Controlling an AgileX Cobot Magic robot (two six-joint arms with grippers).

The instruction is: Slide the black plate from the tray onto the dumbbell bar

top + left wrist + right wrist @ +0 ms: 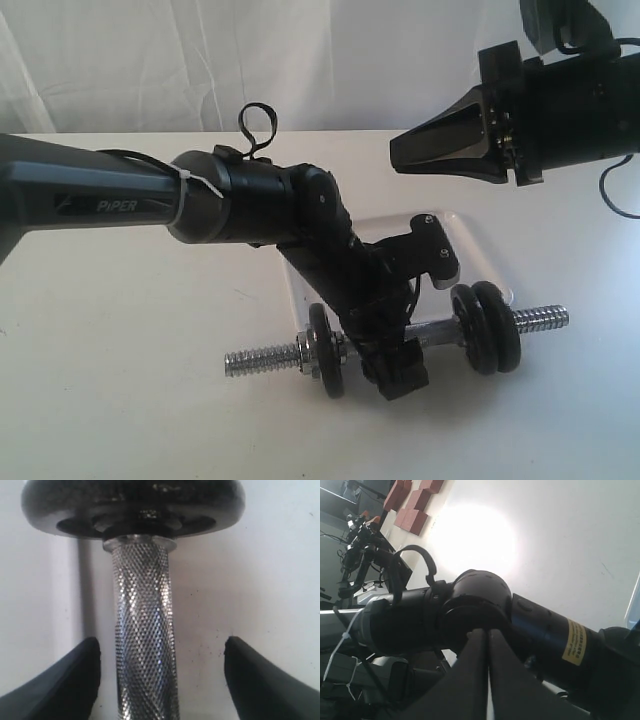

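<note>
The dumbbell bar [540,320] lies on the white table in front of the tray [464,232]. One black plate [327,350] sits on its left threaded part, and two alike plates [487,328] sit together on its right. My left gripper [396,374] reaches down over the bar's middle. In the left wrist view it [161,640] is open, its fingers [75,680] standing either side of the knurled bar [142,630] without touching, with a plate [132,505] beyond. My right gripper [402,152] hangs high above the tray, shut on nothing [483,631].
The left arm [120,200] stretches across the table from the left and hides much of the tray. A white curtain hangs behind the table. The right wrist view shows the left arm's wrist joint [475,605] just beyond the fingers.
</note>
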